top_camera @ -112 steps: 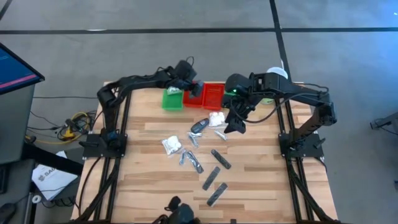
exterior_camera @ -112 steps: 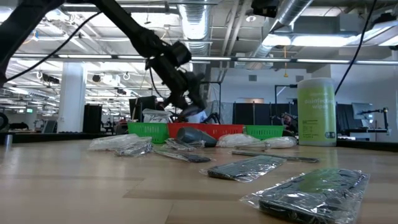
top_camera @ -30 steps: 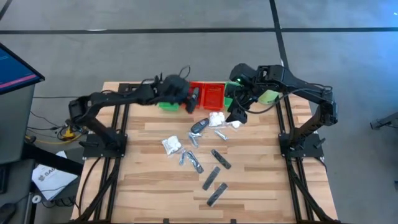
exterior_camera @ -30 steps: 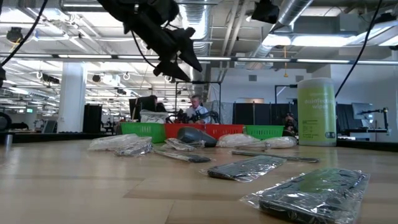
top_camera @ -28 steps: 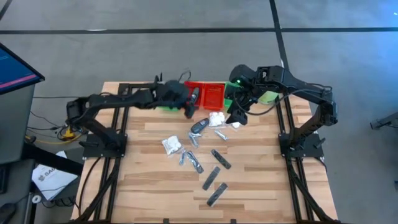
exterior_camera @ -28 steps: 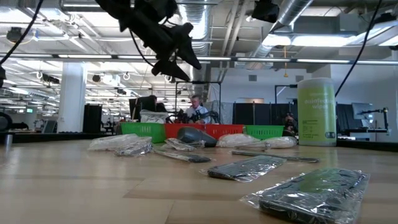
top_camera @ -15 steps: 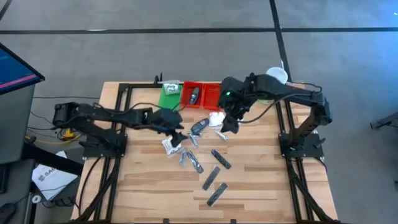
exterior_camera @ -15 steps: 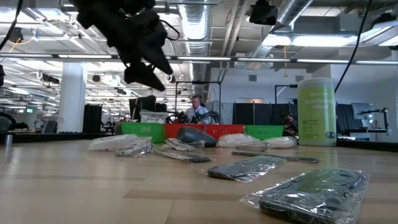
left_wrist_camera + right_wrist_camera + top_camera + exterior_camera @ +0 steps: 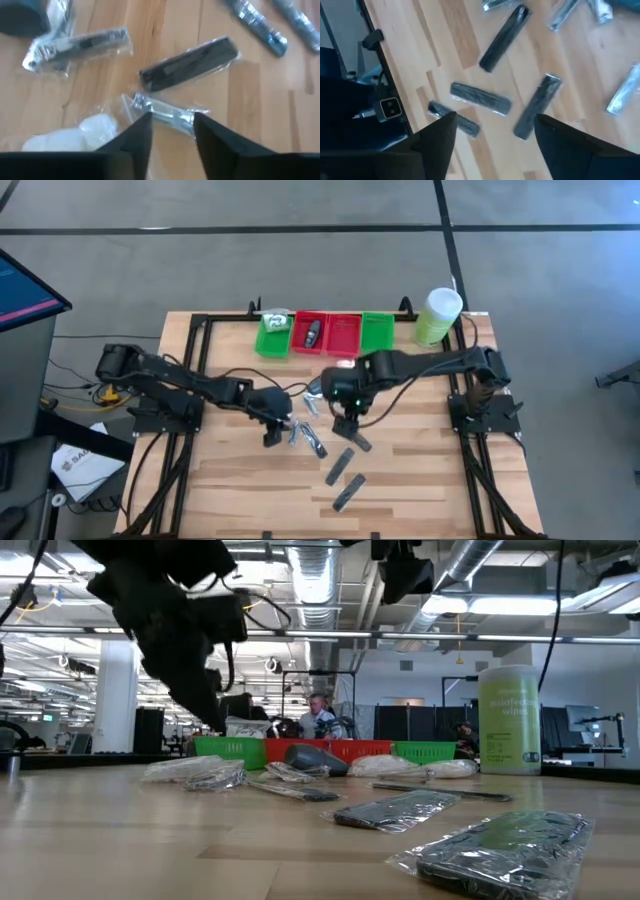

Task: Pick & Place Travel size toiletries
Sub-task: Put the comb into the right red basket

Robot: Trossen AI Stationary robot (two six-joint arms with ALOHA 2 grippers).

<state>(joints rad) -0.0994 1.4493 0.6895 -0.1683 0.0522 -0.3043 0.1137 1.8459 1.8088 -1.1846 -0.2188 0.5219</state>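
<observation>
White soft packet (image 9: 75, 137) half behind left end effector (image 9: 172, 131); red tray's (image 9: 312, 348) dark item too small to name

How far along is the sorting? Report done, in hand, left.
Done: a white packet lies in the green tray, a black piece in the red tray. In hand: nothing yet; the left gripper straddles a silvery tube, the right gripper hovers open above dark bars. Left: every item on the table.

The pale green canister (image 9: 515, 720), standing just right of the green tray (image 9: 432, 751) in the low view, carries white lettering that reads "disinfecting wipes"; smaller print beneath it is too small to read; nothing else is legible.
</observation>
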